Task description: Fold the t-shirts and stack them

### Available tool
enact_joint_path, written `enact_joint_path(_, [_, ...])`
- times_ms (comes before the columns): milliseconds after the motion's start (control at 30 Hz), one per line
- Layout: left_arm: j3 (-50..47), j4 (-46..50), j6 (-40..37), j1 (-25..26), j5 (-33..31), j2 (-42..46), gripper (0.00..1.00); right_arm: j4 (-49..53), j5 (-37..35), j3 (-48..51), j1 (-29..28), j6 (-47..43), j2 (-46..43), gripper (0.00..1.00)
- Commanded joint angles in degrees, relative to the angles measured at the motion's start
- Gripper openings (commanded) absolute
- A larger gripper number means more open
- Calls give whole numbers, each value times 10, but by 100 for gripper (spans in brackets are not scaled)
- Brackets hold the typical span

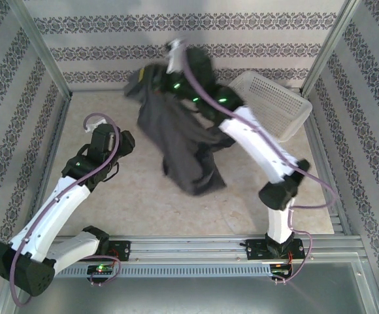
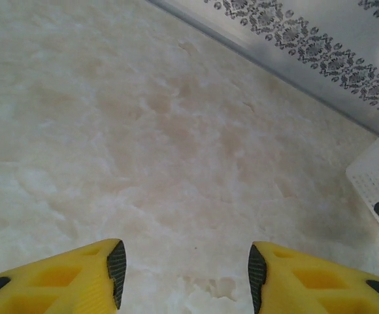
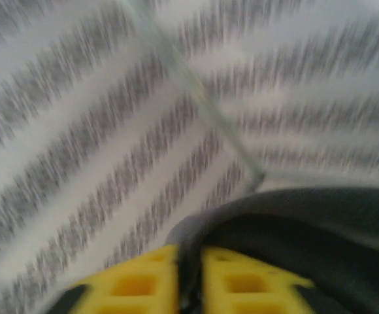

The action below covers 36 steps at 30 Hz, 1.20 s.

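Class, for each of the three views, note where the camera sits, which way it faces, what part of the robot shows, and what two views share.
Top: above and behind the robot, looking down on the table; left arm, right arm, t-shirt and basket show.
Left wrist: on the left arm, facing down at bare table; the open left gripper shows.
Right wrist: on the raised right arm, facing the patterned wall; the right gripper pinches the t-shirt.
Shared: top and left wrist both see the basket.
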<state>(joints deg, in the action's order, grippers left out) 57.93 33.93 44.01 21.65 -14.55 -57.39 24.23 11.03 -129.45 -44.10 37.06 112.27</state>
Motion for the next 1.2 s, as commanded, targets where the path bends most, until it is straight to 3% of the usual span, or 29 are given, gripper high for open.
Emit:
enact_joint_path(0, [-4, 111, 37, -5, -50, 28, 58, 55, 63, 22, -18, 21, 50, 52])
enact_joint_path(100, [-19, 140, 42, -6, -29, 56, 58, 77, 39, 66, -15, 1, 26, 58])
enact_joint_path(233, [-57, 152, 54, -6, 50, 66, 59, 78, -3, 180, 17, -11, -46, 58])
enact_joint_path(400, [-118, 150, 104, -5, 157, 48, 58, 78, -75, 418, 92, -4, -179, 57])
enact_joint_path(567, [-205, 67, 180, 13, 272, -1, 59, 78, -81, 614, 176, -2, -285, 57])
enact_joint_path(733, [-267, -47, 261, 54, 305, -57, 62, 80, -73, 702, 208, -13, -323, 57])
enact_joint_path(900, [-259, -114, 310, 94, 310, -134, 61, 83, -72, 736, 212, -7, -333, 57])
enact_joint_path(1000, [-252, -128, 325, 106, 308, -185, 51, 81, -71, 744, 216, -4, -334, 57])
enact_joint_path(1167, [-241, -100, 339, 102, 261, -195, 5, 89, -70, 736, 224, -12, -334, 56])
